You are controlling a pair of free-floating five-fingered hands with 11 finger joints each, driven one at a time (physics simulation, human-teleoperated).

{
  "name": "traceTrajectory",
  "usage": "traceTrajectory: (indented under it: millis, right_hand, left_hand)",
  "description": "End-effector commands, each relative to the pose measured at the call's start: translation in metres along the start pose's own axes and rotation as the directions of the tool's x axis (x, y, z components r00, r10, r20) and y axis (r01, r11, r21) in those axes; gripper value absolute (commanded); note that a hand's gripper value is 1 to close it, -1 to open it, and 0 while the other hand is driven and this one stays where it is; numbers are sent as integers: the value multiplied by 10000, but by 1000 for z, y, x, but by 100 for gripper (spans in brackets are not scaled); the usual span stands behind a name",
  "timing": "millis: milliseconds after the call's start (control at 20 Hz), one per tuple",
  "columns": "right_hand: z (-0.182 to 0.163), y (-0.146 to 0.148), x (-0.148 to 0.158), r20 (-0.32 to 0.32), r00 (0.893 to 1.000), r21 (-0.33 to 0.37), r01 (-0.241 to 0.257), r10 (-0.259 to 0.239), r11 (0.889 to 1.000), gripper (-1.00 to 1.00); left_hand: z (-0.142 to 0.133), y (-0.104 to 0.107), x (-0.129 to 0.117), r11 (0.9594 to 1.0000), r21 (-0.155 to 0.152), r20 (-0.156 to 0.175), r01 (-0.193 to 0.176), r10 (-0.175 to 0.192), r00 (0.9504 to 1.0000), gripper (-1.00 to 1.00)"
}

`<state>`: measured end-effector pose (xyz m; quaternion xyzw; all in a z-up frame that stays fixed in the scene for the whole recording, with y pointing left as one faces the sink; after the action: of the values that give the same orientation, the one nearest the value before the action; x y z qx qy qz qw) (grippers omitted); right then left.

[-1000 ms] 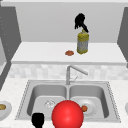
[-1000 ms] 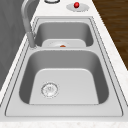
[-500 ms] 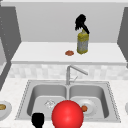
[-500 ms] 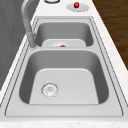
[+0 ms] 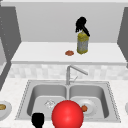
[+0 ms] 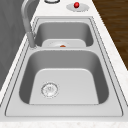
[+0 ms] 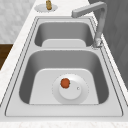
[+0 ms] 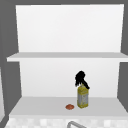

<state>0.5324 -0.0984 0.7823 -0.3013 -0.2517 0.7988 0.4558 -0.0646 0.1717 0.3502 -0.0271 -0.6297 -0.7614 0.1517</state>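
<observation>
Right, up on the lower shelf point(image 8: 37, 106) the right robot hand point(image 5: 81, 25) sits on top of the yellow bottle point(image 5: 82, 44), fingers still spread apart over its cap, so it looks not yet clenched on the bottle's top; the upper view shows the same robot hand point(image 8: 80, 78) over the bottle point(image 8: 82, 98). The bottle stands upright on the shelf, just beside a small orange thing point(image 5: 69, 53). By its look it is a stiff, smooth-sided container, likely light to middling and a bit slippery, tall enough to tip, so the narrow neck under the cap seems the safest place to hold it. The left robot hand point(image 5: 38, 119) hangs low at the sink's point(image 5: 110, 90) front edge beside a big red ball point(image 5: 67, 114); whether its fingers are spread, I cannot tell. A plate point(image 7: 80, 95) with a small orange piece point(image 7: 65, 83) lies in the right basin.
</observation>
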Motion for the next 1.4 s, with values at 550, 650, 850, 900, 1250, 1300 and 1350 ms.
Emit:
traceTrajectory:
  millis: [550, 650, 850, 900, 1250, 1300, 1350]
  right_hand:
    - [9, 27, 4, 40, 10000, -187, 82, -82, 9998, -100]
    - [11, 29, 4, 26, 10000, -248, 31, -31, 9997, -100]
    - [13, 29, 5, -23, 9997, -429, -236, 235, 9988, 100]
    - [14, 28, 7, -179, 9983, -700, -572, 561, 9959, 100]
    - [16, 26, 5, -245, 9984, -1306, -530, 502, 9900, 100]
    - [16, 25, 5, -251, 9985, -1353, -518, 489, 9894, 100]
    - [15, 25, 5, -244, 9986, -1367, -498, 469, 9894, 100]
  left_hand:
    - [0, 0, 0, 10000, 0, 0, 0, 0, 10000, 0]
    - [0, 0, 0, 10000, 0, 0, 0, 0, 10000, 0]
    - [0, 0, 0, 10000, 0, 0, 0, 0, 10000, 0]
    - [0, 0, 0, 10000, 0, 0, 0, 0, 10000, 0]
    - [0, 0, 0, 10000, 0, 0, 0, 0, 10000, 0]
    - [0, 0, 0, 10000, 0, 0, 0, 0, 10000, 0]
    - [0, 0, 0, 10000, 0, 0, 0, 0, 10000, 0]
